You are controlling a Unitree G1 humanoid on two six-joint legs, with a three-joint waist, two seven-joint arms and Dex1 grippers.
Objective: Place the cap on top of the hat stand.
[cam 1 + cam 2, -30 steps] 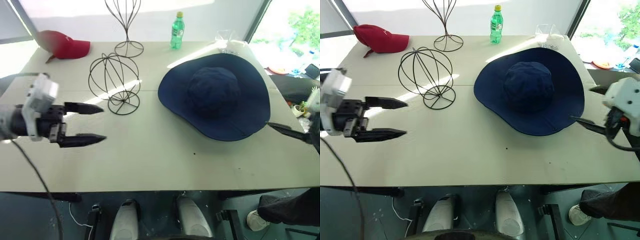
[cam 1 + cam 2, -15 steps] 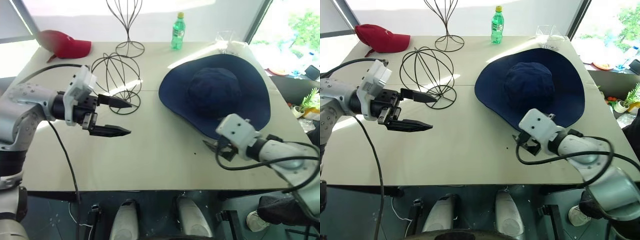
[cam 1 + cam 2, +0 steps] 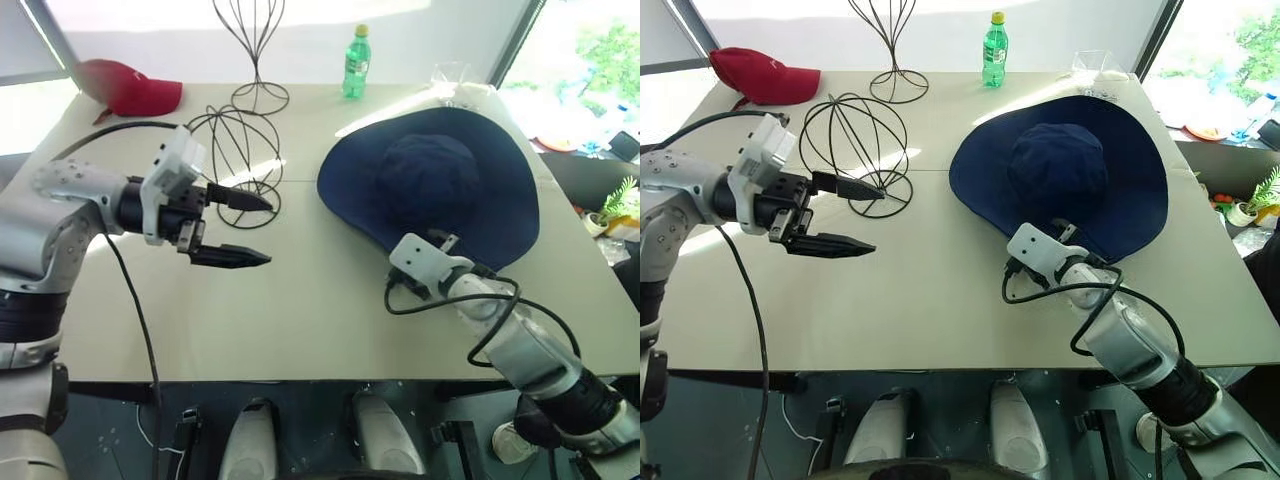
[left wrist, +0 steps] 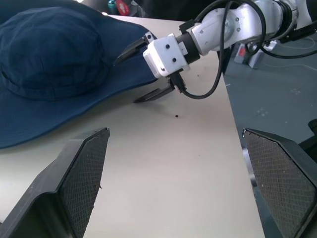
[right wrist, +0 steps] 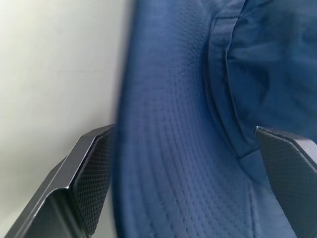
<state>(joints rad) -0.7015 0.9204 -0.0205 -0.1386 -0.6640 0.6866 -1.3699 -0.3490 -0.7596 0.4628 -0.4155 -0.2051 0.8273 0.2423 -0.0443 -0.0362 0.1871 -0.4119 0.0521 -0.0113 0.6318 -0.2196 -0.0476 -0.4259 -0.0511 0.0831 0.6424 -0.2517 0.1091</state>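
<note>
The cap [image 3: 430, 185], a wide-brimmed navy sun hat, lies flat on the right half of the table [image 3: 320, 320]. The hat stand [image 3: 232, 150], a black wire globe on a round base, stands left of it. My right gripper [image 4: 125, 82] is open at the cap's near brim, one finger above the fabric and one low by the tabletop. In the right wrist view the brim [image 5: 173, 148] runs between the two fingers [image 5: 91, 173]. My left gripper [image 3: 268, 233] hangs open just in front of the stand's base, pointing toward the cap, holding nothing.
At the table's far left corner lies a red baseball cap [image 3: 130, 90]. A taller wire stand [image 3: 250, 50], a green bottle [image 3: 354, 62] and a clear glass [image 3: 450, 75] line the back edge. A plain stretch of tabletop separates the two grippers.
My right arm swung in from the right edge and down to the cap's near brim. My left gripper shifted right, up to the stand's base, and has kept nearly still since.
</note>
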